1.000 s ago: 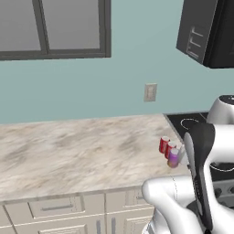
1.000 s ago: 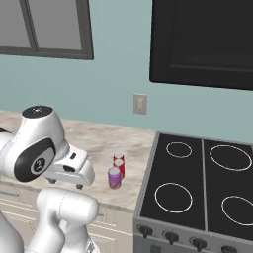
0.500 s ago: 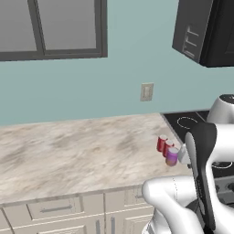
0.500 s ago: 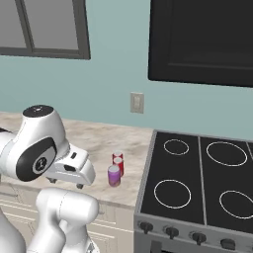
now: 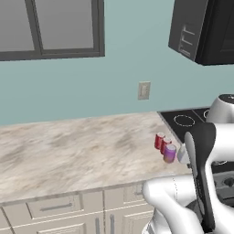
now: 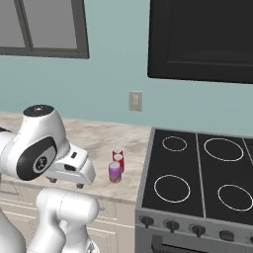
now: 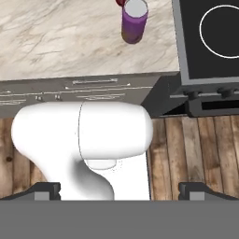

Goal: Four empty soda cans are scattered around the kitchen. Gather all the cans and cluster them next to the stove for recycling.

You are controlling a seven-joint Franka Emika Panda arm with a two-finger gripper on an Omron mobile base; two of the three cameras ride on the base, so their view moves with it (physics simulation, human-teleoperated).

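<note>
Three soda cans stand clustered on the marble counter beside the stove [image 6: 197,170]: two red cans [image 6: 117,152] [image 6: 119,161] and a purple-pink can [image 6: 114,172]. From the left base they appear as red cans [image 5: 159,140] [image 5: 165,145] and a purple-pink can [image 5: 169,153], just left of the stove [image 5: 183,120]. My gripper [image 7: 121,189] is open and holds nothing, its fingertips [image 7: 46,189] set wide apart. It hangs in front of the counter edge, short of the purple-pink can [image 7: 134,21]. The stove's corner [image 7: 205,51] lies to the upper right in the hand view.
A black microwave [image 6: 202,39] hangs above the stove, and a wall outlet [image 6: 135,100] sits behind the cans. A dark-framed window [image 5: 50,27] is at the upper left. Drawers [image 5: 55,206] line the counter front. Wooden floor [image 7: 196,144] lies below.
The whole picture has shifted slightly leftward, so the camera moved. The cans keep their places by the stove, and the gripper stays open.
</note>
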